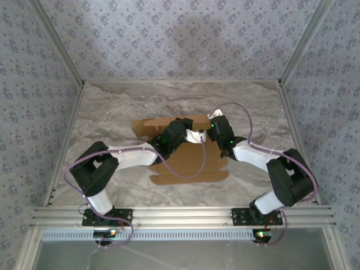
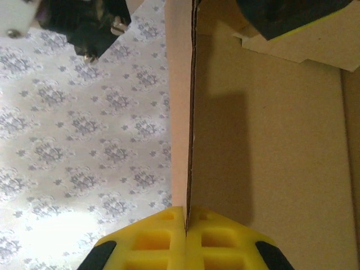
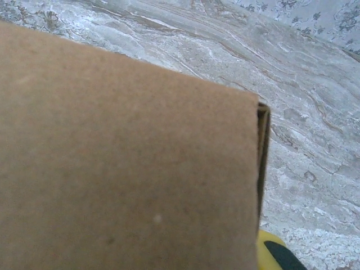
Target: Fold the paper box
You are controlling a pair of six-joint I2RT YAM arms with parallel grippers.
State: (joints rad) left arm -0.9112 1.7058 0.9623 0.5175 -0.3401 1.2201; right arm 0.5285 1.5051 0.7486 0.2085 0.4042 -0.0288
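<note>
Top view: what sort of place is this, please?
Probably a robot test cell, not a home: patterned panels wall in a marble-look table, and a left arm and right arm, mounted by a metal rail, reach over a box.

top view looks down, wrist views tight on paper box (image 1: 216, 169)
</note>
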